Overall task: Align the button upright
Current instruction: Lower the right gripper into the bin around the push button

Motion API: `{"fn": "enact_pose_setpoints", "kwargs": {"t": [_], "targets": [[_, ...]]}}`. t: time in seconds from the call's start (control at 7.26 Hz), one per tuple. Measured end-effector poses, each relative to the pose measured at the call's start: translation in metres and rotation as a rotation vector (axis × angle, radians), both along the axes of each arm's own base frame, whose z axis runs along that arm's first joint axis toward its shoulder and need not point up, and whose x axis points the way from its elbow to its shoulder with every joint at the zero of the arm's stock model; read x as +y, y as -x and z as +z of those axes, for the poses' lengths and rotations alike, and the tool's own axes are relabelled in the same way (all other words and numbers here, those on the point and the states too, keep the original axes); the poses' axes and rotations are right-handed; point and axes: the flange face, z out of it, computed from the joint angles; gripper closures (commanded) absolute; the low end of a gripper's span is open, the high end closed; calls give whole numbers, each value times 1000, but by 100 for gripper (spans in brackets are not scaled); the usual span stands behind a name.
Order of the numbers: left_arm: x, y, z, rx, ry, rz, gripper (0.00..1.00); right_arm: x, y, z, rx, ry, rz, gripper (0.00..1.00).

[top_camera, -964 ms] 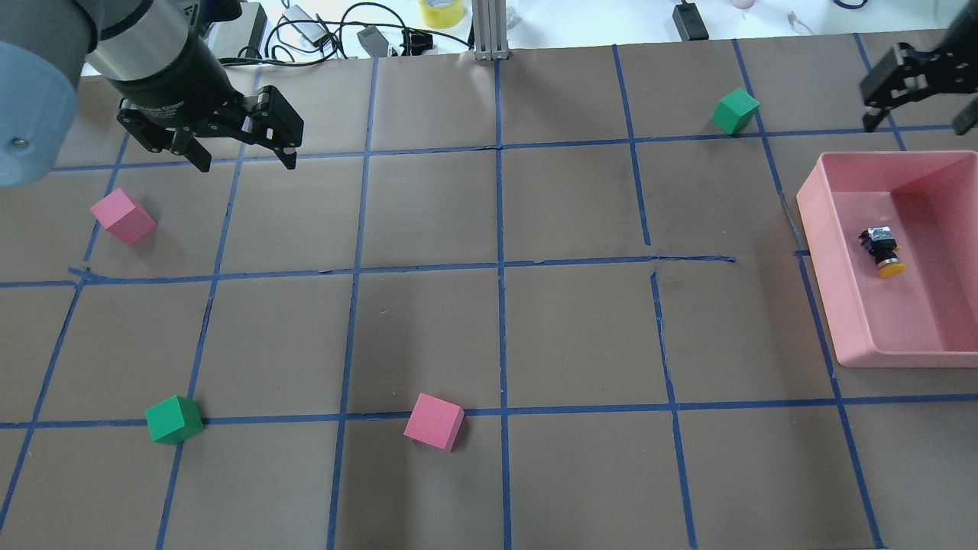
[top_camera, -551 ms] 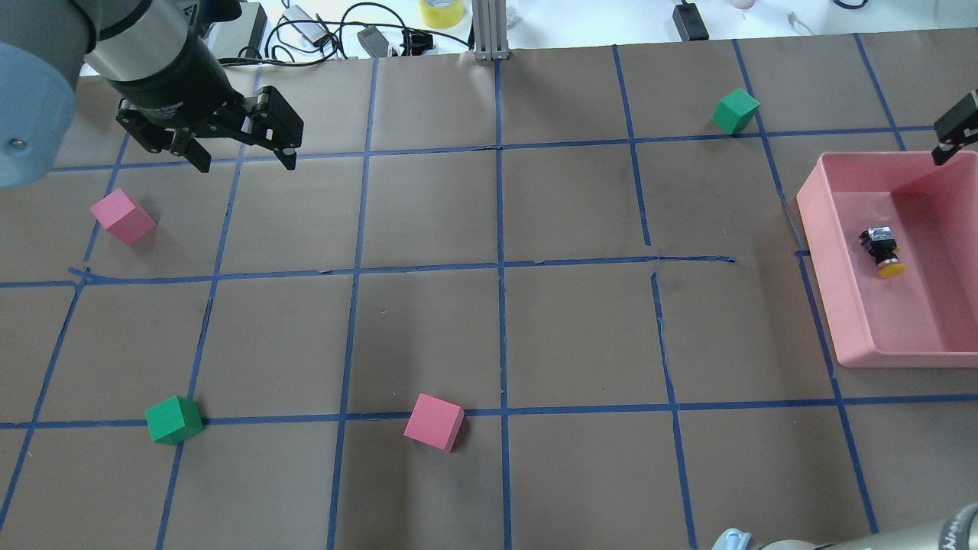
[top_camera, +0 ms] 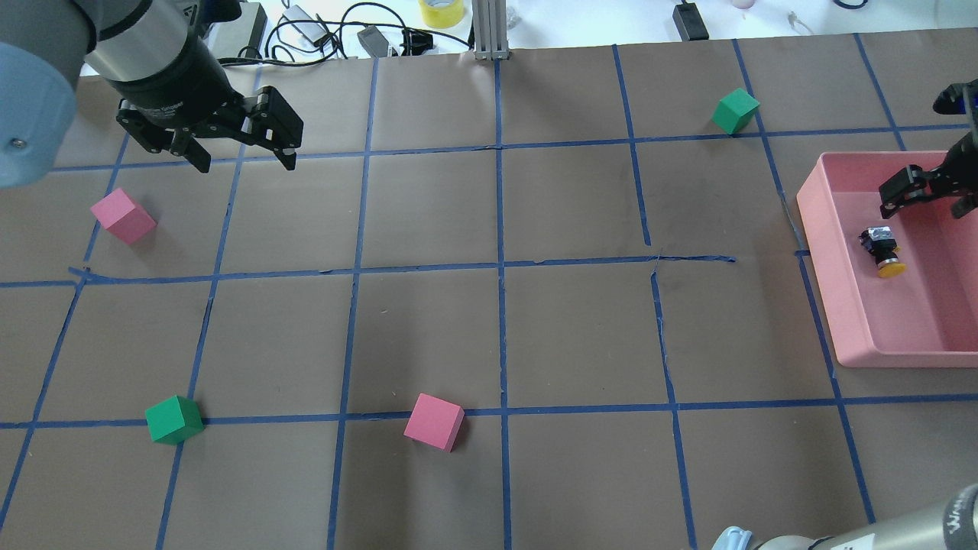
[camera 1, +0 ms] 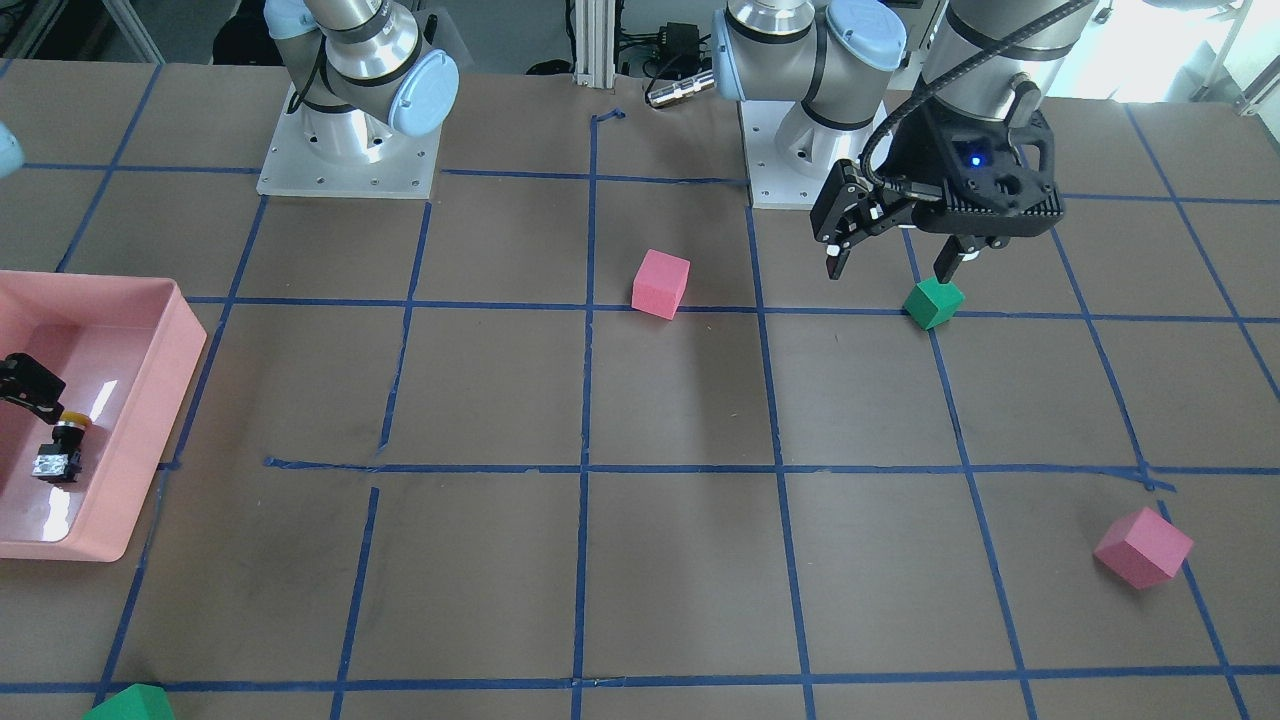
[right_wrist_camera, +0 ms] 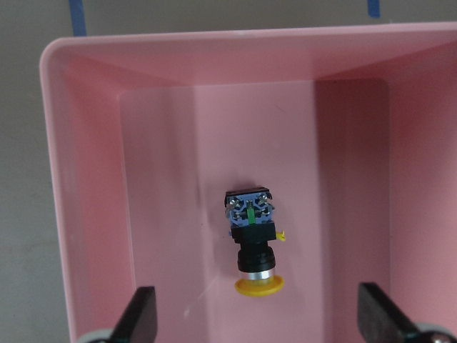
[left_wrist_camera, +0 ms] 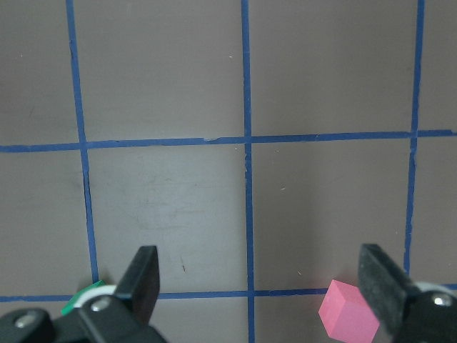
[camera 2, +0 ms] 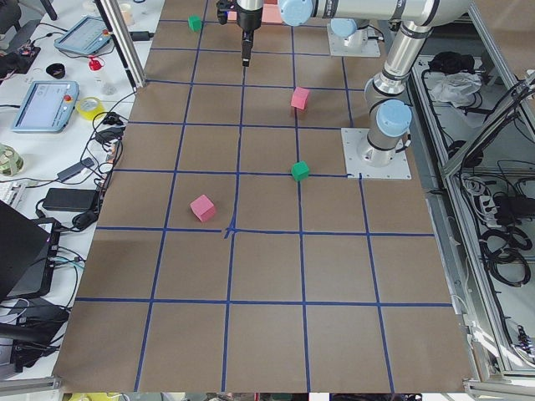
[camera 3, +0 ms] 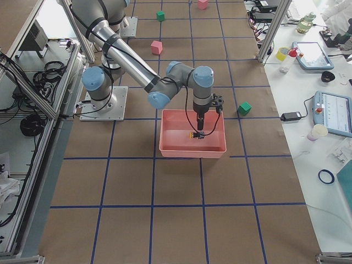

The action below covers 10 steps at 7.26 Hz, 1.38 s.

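Note:
The button (top_camera: 882, 252) lies on its side inside the pink tray (top_camera: 816, 229), yellow cap toward the robot and silvery terminal base away from it. It also shows in the right wrist view (right_wrist_camera: 253, 239) and the front view (camera 1: 62, 447). My right gripper (top_camera: 926, 200) hangs open over the tray's far part, just beyond the button and not touching it. In the right wrist view the gripper (right_wrist_camera: 260, 318) has one finger on each side of the button's cap end. My left gripper (top_camera: 244, 156) is open and empty above the table's far left.
Two pink cubes (top_camera: 122, 216) (top_camera: 433, 421) and two green cubes (top_camera: 173, 419) (top_camera: 735, 110) sit on the brown, blue-taped table. The tray stands at the right edge. In the front view the left gripper (camera 1: 889, 268) hangs just above a green cube (camera 1: 933, 303).
My right gripper has moved from the far right corner to above the tray, close to the button. The left gripper and the button have not moved.

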Motion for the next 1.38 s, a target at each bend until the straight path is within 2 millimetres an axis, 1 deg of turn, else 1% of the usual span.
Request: {"fn": "enact_pose_setpoints", "kwargs": {"t": [0.14, 0.55, 1.38], "targets": [[0, 0, 0, 0, 0, 0, 0, 1, -1, -9, 1, 0, 1, 0], [0, 0, -1, 5, -1, 0, 0, -1, 1, -21, -5, -6, 1, 0], [-1, 0, -1, 4, 4, -1, 0, -19, 9, -47, -38, 2, 45, 0]]}}
